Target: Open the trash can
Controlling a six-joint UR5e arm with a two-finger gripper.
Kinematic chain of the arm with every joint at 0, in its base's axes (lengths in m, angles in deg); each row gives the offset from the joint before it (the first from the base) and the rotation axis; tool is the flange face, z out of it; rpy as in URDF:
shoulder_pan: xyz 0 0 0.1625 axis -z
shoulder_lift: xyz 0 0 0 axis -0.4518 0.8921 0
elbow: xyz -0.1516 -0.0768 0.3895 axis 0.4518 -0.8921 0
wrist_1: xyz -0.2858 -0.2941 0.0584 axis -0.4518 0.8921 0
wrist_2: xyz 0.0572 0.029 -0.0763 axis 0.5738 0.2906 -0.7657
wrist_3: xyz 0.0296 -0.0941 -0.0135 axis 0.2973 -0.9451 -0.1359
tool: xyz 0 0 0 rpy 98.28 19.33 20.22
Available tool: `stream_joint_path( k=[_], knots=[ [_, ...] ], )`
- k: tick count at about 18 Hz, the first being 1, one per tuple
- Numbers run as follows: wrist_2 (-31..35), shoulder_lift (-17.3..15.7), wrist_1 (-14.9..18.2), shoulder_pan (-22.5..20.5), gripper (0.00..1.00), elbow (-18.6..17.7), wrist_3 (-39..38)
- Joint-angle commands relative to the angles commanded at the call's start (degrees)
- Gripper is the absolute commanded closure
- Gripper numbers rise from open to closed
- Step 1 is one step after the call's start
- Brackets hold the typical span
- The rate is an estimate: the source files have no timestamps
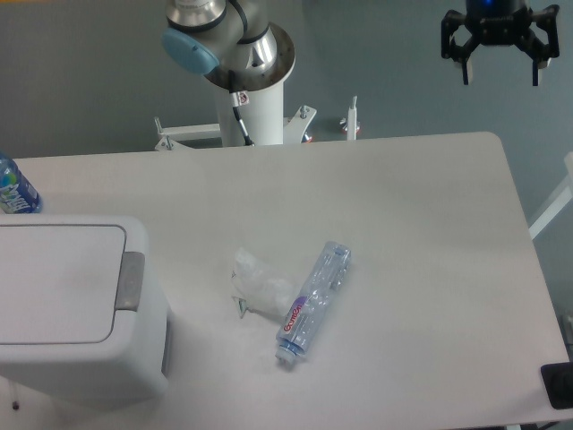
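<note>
White tabletop [403, 233] running off frame at left and bottom. Sitting at its near-left corner, trash can [76, 309], lid lying flat, partly cropped. Lying midway, clear bottle [313, 300] touching crumpled plastic [260, 285]. Hanging top right, tool [500, 52], fingers spread, gripping nothing, top cropped.

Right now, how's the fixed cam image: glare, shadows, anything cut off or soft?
Camera view: lighting flat and even, shadows faint; no hard glare on the table. The white trash can is low in contrast, cropped at the left edge. The clear bottle is readable, the crumpled plastic washes into the tabletop. The hand is dark, cropped at the top, jaws apart.
</note>
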Motion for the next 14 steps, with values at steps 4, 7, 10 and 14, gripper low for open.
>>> stream_joint_path(
  k=[4,7,10,14],
  knots=[
    [0.0,0.0,0.0,0.0,0.0,0.1,-0.9],
    [-0.5,0.0,0.0,0.3,0.0,0.2,-3.4],
    [-0.5,0.3,0.0,2.5,0.0,0.8,-12.3],
    [-0.5,0.6,-0.1,6.6,0.0,1.4,-24.9]
  ],
)
